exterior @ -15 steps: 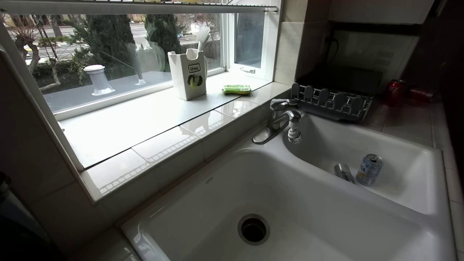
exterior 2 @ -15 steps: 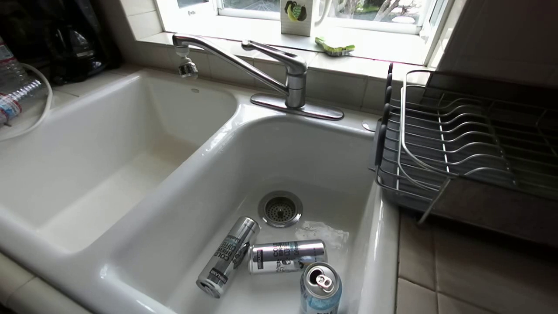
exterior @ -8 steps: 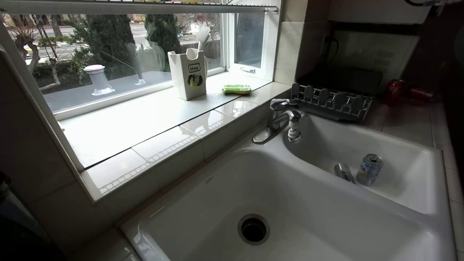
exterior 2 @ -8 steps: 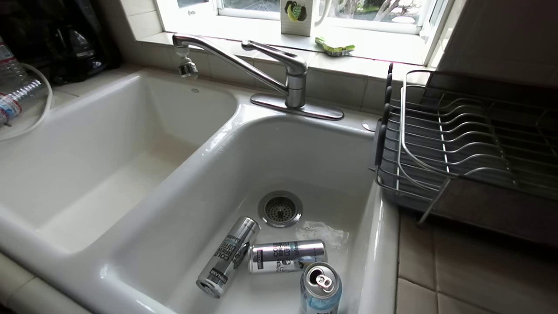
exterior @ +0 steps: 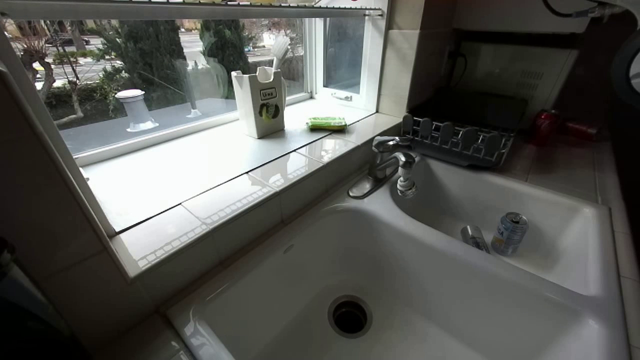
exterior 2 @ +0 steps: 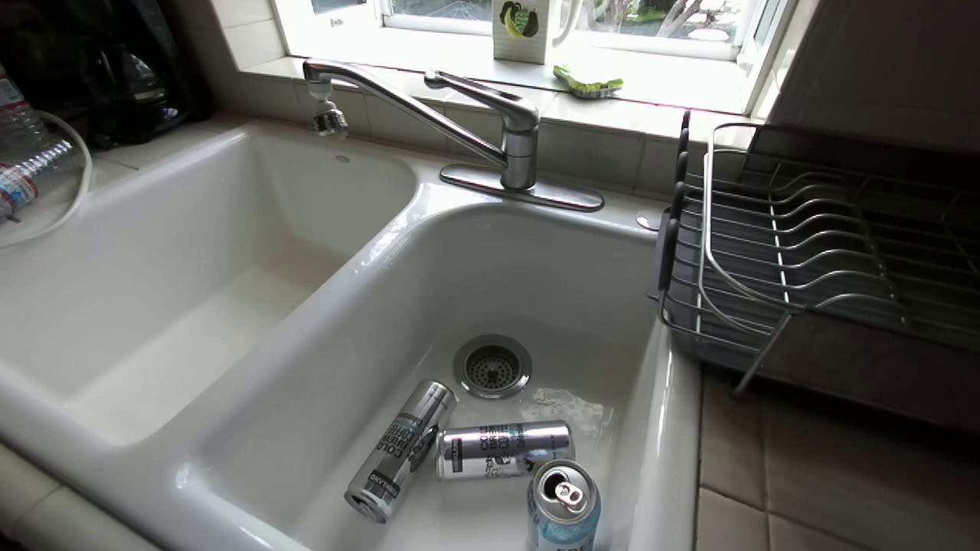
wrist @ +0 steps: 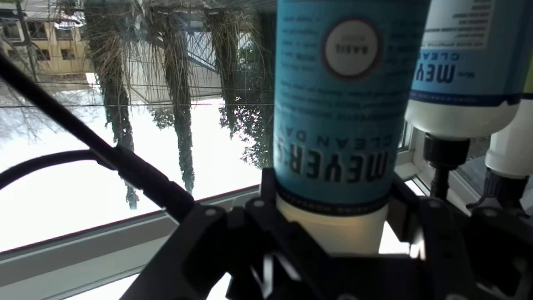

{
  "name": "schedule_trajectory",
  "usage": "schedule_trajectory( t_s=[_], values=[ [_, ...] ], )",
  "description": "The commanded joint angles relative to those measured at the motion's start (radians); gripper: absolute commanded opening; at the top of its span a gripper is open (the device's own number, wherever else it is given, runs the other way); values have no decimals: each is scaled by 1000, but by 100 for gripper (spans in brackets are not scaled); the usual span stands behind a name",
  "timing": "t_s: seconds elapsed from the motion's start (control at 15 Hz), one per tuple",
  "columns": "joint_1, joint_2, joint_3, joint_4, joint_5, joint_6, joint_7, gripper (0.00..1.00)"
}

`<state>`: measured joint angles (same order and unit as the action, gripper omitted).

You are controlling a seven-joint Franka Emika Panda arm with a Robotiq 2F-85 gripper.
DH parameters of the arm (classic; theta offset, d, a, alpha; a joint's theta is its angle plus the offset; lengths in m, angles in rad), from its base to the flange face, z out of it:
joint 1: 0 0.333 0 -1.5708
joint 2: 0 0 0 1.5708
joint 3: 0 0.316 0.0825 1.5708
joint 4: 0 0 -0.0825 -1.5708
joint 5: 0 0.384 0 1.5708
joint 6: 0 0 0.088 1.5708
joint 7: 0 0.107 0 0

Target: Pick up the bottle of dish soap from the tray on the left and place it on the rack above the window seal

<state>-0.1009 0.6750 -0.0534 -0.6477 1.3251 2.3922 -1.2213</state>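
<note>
Three bottles show in the wrist view, which is upside down, so their tops point to 6 o'clock. The soap [wrist: 345, 100], blue-labelled Meyer's Clean Day, Basil, sits toward 2 o'clock. The black gripper [wrist: 334, 187], its body at 6 o'clock, is clamped on it near the shoulder, one finger against each side; the base is cut off, so what lies under it cannot be told. Farther out at 2 o'clock, partly hidden by the soap, is a blue-labelled white bottle [wrist: 462, 79] with a black top; at 3 o'clock, a white bottle [wrist: 512, 146]. In an exterior view the rack [exterior: 200, 12] spans from 10 o'clock to just past 12, above the white tiled seal [exterior: 225, 202]. A fruit-painted container [exterior: 260, 107] stands at 11 o'clock on the sill [exterior: 190, 165], near a green packet [exterior: 326, 123] at 12. In an exterior view, the wire tray [exterior 2: 735, 252] is at 3 o'clock beside the sink [exterior 2: 306, 321], where two silver cans [exterior 2: 505, 450] lie at 6 and 7 o'clock and an open can [exterior 2: 564, 513] stands at 5.
</note>
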Motion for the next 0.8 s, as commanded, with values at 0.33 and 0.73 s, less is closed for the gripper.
schedule_trajectory(
  t_s=[0.33,0.73],
  values=[
    [-5,51,8,77,11,5,28,88],
    [-3,36,1,69,1,-1,55,100]
  ],
)
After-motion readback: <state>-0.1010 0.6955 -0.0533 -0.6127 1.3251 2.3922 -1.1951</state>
